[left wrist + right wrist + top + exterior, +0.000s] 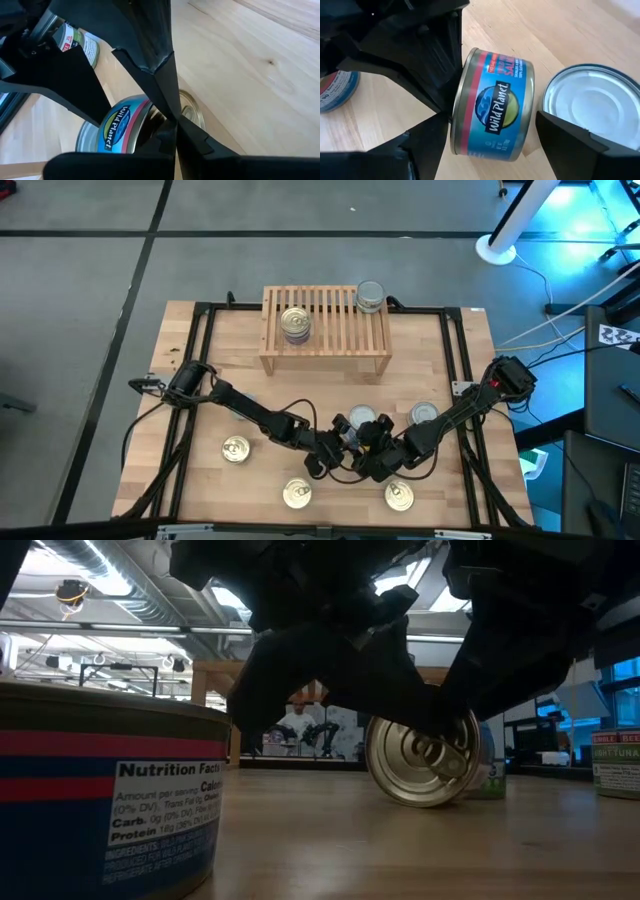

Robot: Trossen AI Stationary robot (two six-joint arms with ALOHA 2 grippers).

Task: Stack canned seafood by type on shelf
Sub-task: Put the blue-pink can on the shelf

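Bottom center of the high view, both hands crowd one tipped can (pixel 492 117) that's up on its edge on the desk (pixel 330 395). Right hand (pixel 490 137) has its fingers spread wide either side of it, not clamped yet; left hand (pixel 175 125) is pinched together, pressed against the lid. Honestly that can looks ready to roll off if either one nudges it, or the arms bump each other. Shelf (pixel 325 330) sits top center, holding two cans, well apart from this mess.
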